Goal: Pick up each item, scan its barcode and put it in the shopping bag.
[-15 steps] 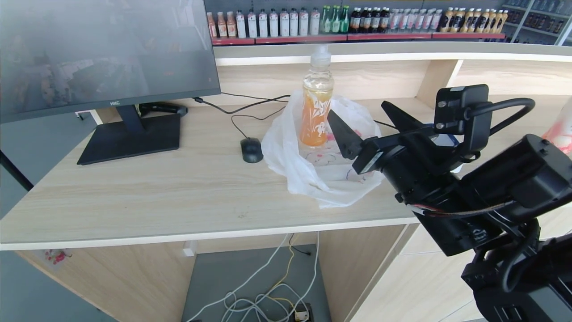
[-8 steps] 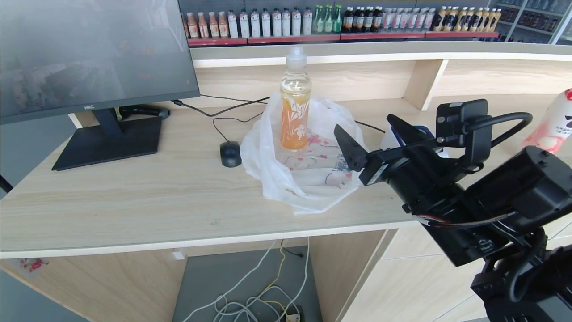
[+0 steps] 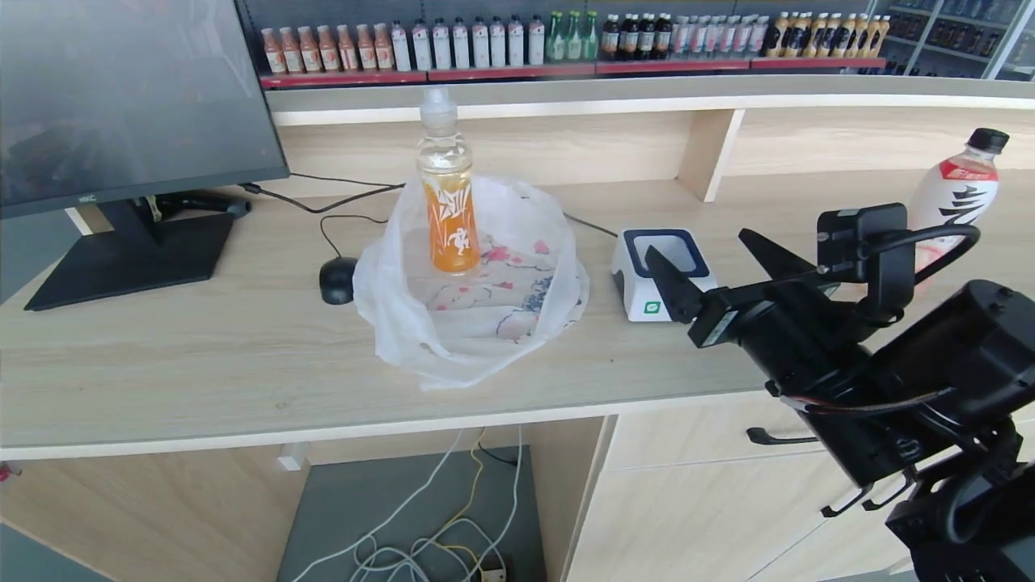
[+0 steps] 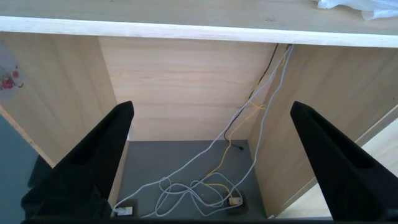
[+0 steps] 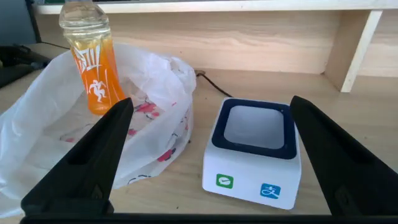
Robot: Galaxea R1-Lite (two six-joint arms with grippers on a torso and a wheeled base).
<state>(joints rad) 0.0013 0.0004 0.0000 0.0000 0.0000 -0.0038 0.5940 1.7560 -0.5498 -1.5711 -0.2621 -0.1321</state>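
Since the head view takes in the whole worktop (image 3: 202,356), it gives the layout. Orange drink bottle (image 3: 447,202) stands upright inside the open shopping bag (image 3: 477,323). Scanner (image 3: 659,279) sits just beside the bag on the robot's right. Second bottle (image 3: 954,190), white with a black cap, is well apart at far right. Right gripper (image 3: 707,255) hangs near the scanner's near side, fingers spread, holding nothing.

Right wrist view adds detail: bag is thin crinkled translucent plastic with a floral print, bottle is clear plastic, scanner is a white box with a dark blue rim and grey window.

Left wrist view looks under the worktop: left gripper (image 4: 211,106) spread wide and empty, loose cables (image 4: 211,186) on a grey floor.

Worktop is pale wood-grain laminate, with monitor (image 3: 121,89) and mouse (image 3: 337,280) on the left. Drinks shelf (image 3: 566,36) runs behind.
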